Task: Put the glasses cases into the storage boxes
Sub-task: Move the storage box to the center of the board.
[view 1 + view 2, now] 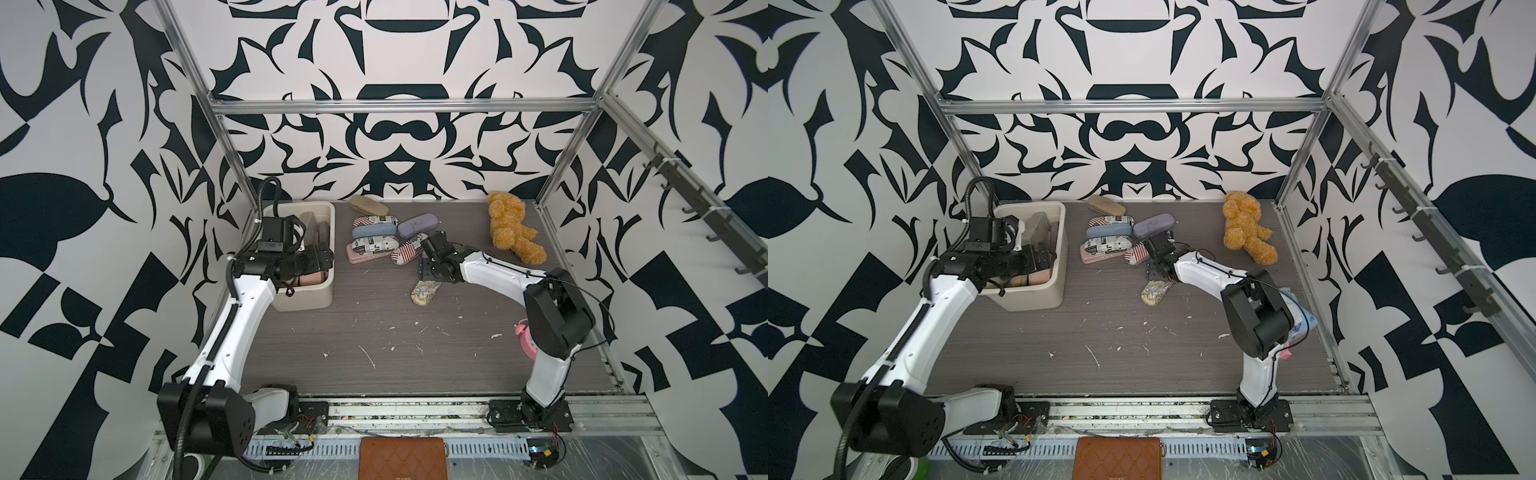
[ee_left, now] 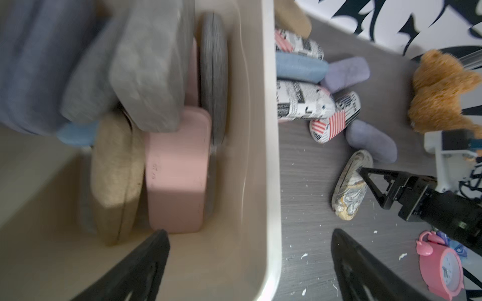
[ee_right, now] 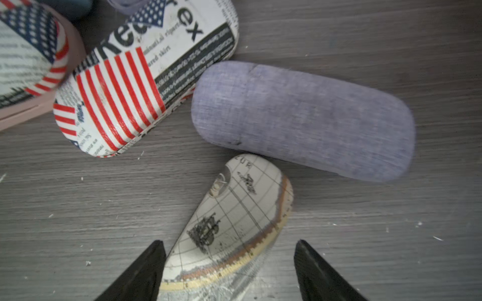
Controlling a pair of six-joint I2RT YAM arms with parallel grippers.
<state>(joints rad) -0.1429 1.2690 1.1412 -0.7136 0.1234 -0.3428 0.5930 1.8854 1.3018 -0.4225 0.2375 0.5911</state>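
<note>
Brown quilted leather comes first: a wallet [image 1: 402, 457] lies in front of the near edge of the bench, between the two arm bases. On the grey wood-grain bench [image 1: 374, 345] a pink alarm clock [image 2: 440, 263] stands by the right edge.

Toward the middle, the right gripper [image 3: 229, 241] hangs low over a map-print glasses case [image 3: 234, 203]. Its jaws stand apart with the end of the case between them. One finger is close to the case and the other is clear of it, so nothing is gripped. Just beyond lie a lilac case [image 3: 302, 120] and a flag-and-newsprint case [image 3: 130, 86].

Further back, a pink case [image 1: 365, 255], a newsprint case [image 1: 376, 243], a blue case [image 1: 365, 231] and a second lilac case [image 1: 417, 225] touch each other, just beside the cream-white tub [image 1: 307, 299]. The tub stands along the left edge, reaching the far left corner. Inside it I see a pink boxy case [image 2: 177, 169], a tan case [image 2: 114, 177] and a grey case [image 2: 151, 73].

The left gripper [image 2: 250, 232] is above the tub's right wall. Its jaws are spread wide and hold nothing; one finger is over the inside and the other over the bench.

At the far edge a beige case [image 1: 365, 204] lies right by the group of cases, and a teddy bear [image 1: 513, 228] lies in the far right corner.
</note>
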